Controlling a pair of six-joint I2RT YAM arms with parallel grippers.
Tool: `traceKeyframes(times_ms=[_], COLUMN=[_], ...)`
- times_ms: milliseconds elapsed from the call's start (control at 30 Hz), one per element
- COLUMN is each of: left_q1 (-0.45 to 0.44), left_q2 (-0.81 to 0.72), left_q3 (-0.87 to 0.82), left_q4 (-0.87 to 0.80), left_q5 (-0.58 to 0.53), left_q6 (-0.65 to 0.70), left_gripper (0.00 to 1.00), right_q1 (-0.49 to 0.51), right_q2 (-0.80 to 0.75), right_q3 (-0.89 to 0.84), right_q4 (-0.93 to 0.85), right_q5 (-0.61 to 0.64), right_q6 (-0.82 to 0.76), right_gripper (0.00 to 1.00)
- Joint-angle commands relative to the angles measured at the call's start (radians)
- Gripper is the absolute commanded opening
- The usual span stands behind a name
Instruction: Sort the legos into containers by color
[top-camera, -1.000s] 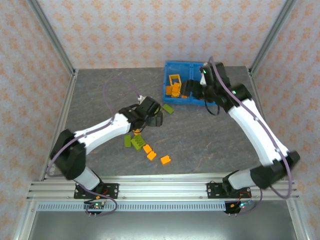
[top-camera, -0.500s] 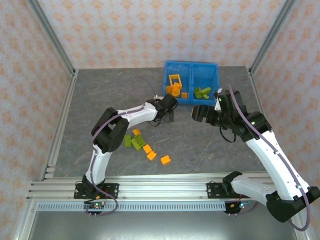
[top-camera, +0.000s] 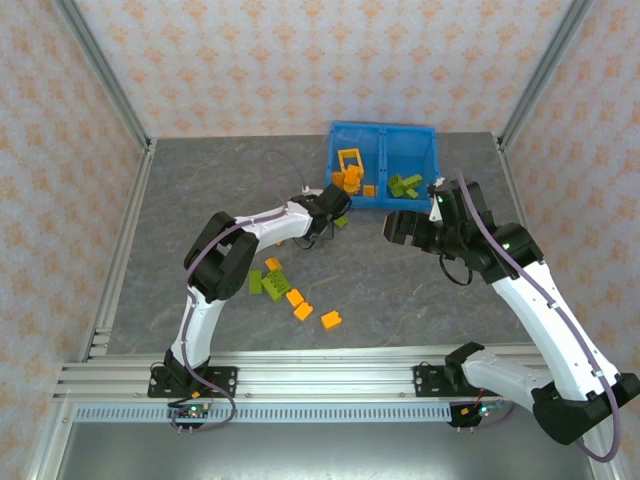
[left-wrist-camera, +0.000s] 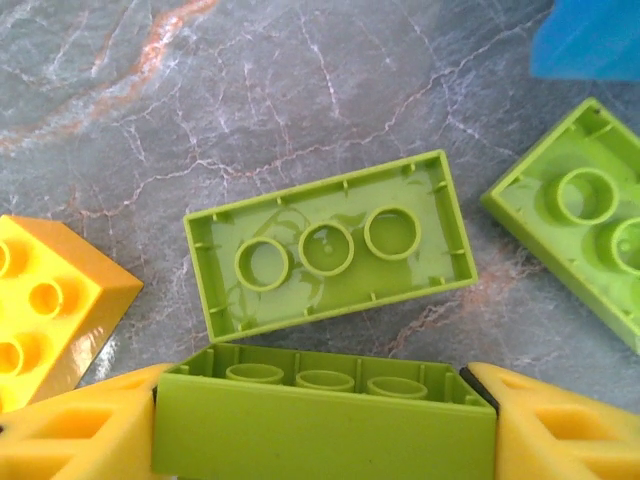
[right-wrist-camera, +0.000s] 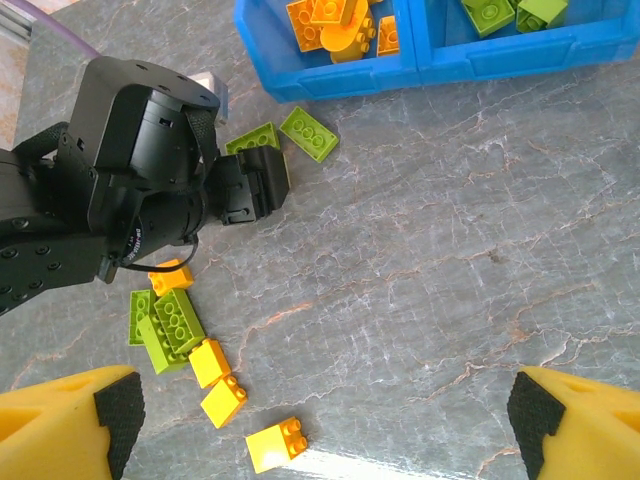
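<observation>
My left gripper is closing on a lime green lego, lengthwise between its yellow fingers just above the table. Below it lie an upturned green lego and a second green one, with an orange lego at the left. In the top view this gripper sits just in front of the blue bin. The bin's left compartment holds orange legos, its right one green legos. My right gripper hangs open over bare table, nothing between its fingers.
Loose legos lie left of centre: a green pair and orange ones. The right wrist view shows them too, green and orange, beside the black left wrist. Frame posts and patterned walls bound the table.
The right arm has pulled back from over the bin to the table in front of it. The left gripper has come down by the bin's near left corner.
</observation>
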Motion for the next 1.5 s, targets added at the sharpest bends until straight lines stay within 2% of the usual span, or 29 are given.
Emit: traceKeyframes(times_ms=[0,100,333,467,533,667,800,967,1033,1167,1367,1467], left_q1=[0.002,0.002,-0.02,-0.071,-0.11,-0.158,-0.171,-0.172,-0.172,-0.172,-0.173,-0.174], left_q2=[0.003,-0.041,-0.239,-0.284,-0.254,-0.076,0.115,0.377,0.46,0.532,0.51,0.461], left_q3=[0.006,-0.02,-0.05,0.063,0.157,0.393,0.602,0.993,1.101,1.147,1.159,1.159], left_q4=[0.002,0.002,0.003,0.015,0.021,0.064,0.169,0.11,0.114,0.192,0.229,0.207], left_q5=[0.02,0.047,0.097,0.124,0.094,0.107,0.125,0.138,0.13,0.075,0.061,0.064], left_q6=[-0.014,-0.031,-0.044,0.03,0.085,0.184,0.271,0.338,0.344,0.346,0.339,0.334], left_gripper=[0.54,0.49,0.48,0.48,0.48,0.48,0.48,0.47,0.47,0.52,0.75,0.81], right_q1=[-0.001,-0.001,0.0,-0.001,-0.001,-0.001,-0.001,-0.001,0.0,0.0,0.0,-0.001], right_q2=[0.0,-0.005,-0.03,-0.084,-0.13,-0.205,-0.232,-0.256,-0.268,-0.273,-0.272,-0.269], right_q3=[0.009,0.013,-0.013,-0.025,-0.041,-0.075,-0.08,-0.08,-0.085,-0.09,-0.097,-0.102], right_q4=[-0.024,-0.026,0.01,0.032,0.054,0.058,0.034,-0.001,-0.004,-0.006,0.004,0.007], right_q5=[0.035,0.033,-0.079,-0.01,0.042,0.134,0.135,0.138,0.144,0.141,0.132,0.131], right_q6=[0.008,0.023,0.057,0.109,0.128,0.157,0.177,0.183,0.184,0.183,0.18,0.176], right_gripper=[0.95,0.95,0.95,0.95,0.95,0.95,0.95,0.95,0.95,0.95,0.95,0.95])
